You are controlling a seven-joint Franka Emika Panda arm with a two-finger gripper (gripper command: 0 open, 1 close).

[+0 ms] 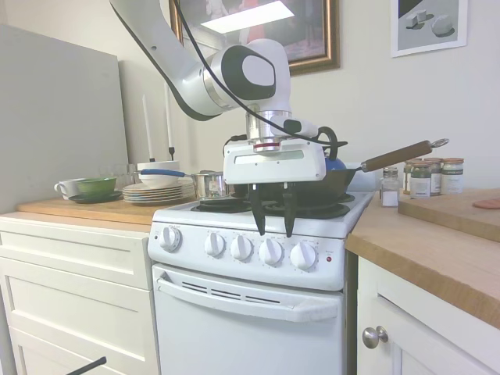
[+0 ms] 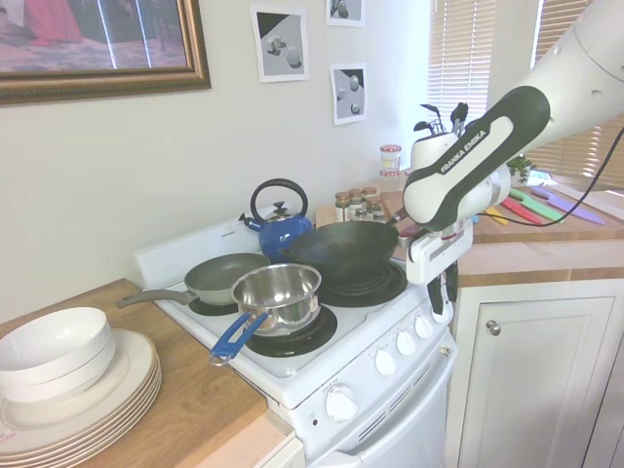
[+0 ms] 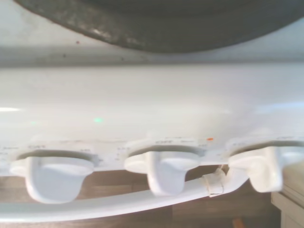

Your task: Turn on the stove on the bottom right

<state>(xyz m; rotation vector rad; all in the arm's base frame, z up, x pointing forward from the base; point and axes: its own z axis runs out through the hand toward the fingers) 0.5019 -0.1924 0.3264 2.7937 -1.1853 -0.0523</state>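
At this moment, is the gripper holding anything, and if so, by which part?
Nothing is held. The gripper hangs open just above the stove's knob row, fingers apart and touching no knob.

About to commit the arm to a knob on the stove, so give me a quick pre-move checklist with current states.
1. Gripper open enough for a knob: ok, fingers apart.
2. Nothing in the gripper: ok.
3. Gripper over the knob beside the red indicator light: not ok; it hangs over the second knob from that end, while the rightmost knob sits further along.
4. Fingers touching a knob: not ok, tips above the row.
5. Wok clear of the descent: ok, it sits behind the gripper.
6. Target knob's current setting: cannot tell, markings blurred in the wrist view.
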